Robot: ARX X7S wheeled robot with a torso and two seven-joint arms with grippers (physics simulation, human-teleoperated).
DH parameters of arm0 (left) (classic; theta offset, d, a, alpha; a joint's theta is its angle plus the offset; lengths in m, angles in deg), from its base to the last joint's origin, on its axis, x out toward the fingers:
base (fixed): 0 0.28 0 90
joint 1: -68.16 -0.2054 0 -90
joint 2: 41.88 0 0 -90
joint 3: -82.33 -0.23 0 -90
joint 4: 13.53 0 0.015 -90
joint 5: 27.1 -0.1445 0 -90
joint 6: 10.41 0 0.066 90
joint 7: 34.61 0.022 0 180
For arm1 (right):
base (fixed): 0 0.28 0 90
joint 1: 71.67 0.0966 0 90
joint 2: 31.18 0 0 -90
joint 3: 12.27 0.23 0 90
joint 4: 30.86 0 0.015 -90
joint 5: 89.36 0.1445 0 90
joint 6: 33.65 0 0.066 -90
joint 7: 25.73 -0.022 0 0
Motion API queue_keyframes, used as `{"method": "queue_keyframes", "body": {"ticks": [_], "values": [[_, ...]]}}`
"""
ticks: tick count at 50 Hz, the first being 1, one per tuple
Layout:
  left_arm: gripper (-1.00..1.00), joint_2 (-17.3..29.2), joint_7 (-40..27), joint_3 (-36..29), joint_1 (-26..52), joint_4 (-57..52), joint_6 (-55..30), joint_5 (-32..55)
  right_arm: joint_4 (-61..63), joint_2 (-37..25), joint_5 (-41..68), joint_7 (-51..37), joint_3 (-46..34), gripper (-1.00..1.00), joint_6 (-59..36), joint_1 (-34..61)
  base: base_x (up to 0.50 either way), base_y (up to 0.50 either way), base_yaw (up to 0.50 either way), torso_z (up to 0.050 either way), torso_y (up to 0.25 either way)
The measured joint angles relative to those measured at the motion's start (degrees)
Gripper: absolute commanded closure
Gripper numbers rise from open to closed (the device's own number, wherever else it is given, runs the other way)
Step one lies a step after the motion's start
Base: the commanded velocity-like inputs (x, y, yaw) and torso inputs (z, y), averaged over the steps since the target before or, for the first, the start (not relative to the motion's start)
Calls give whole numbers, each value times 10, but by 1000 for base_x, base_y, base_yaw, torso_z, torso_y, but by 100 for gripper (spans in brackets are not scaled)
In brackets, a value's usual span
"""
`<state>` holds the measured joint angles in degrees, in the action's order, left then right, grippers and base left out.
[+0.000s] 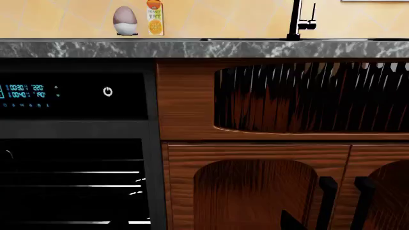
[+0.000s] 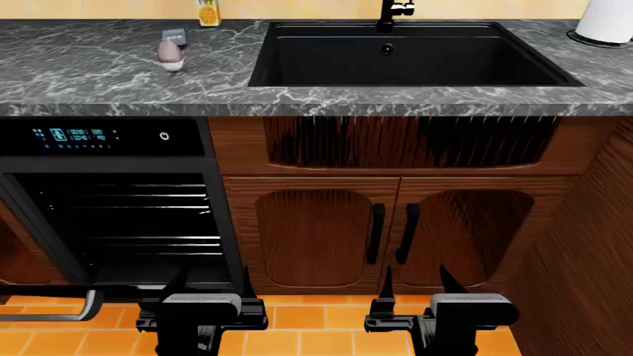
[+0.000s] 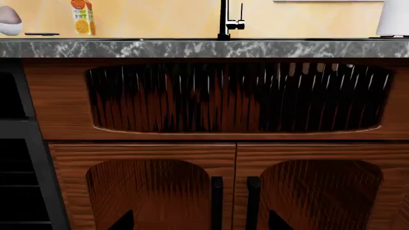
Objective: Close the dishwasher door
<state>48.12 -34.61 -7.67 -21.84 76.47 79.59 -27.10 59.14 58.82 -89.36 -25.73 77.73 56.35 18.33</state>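
The black dishwasher (image 2: 109, 141) with a blue display (image 1: 26, 91) stands open at the left, and its wire racks (image 2: 129, 215) show inside. The dishwasher door hangs down low at the left. In the head view I make out mainly its grey bar handle (image 2: 59, 317) near the floor, left of my left arm. My left gripper (image 2: 213, 276) is open and empty in front of the dishwasher's right edge. My right gripper (image 2: 416, 276) is open and empty before the wooden cabinet doors (image 2: 386, 230). Neither gripper touches anything.
A grey marble counter (image 2: 99, 67) holds a black sink (image 2: 405, 59) with a tap (image 3: 225, 21), an egg-shaped object (image 1: 125, 21) and a juice carton (image 1: 154, 19). Black bar handles (image 3: 235, 201) sit on the brown cabinet doors. The floor (image 2: 316, 315) is orange tile.
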Motion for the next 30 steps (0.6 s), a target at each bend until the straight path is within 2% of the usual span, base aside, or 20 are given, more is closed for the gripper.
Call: {"method": "queue_keyframes", "body": {"ticks": [19, 30], "values": [[-100, 21, -22, -28, -10, -25, -21, 33, 30, -27, 19, -23, -21, -100, -20, -10, 0, 0, 0, 0, 0], [-100, 36, -27, -37, -75, -76, 9, 56, 72, -44, 16, -41, -29, -100, 22, -71, 0, 0, 0, 0, 0]]}}
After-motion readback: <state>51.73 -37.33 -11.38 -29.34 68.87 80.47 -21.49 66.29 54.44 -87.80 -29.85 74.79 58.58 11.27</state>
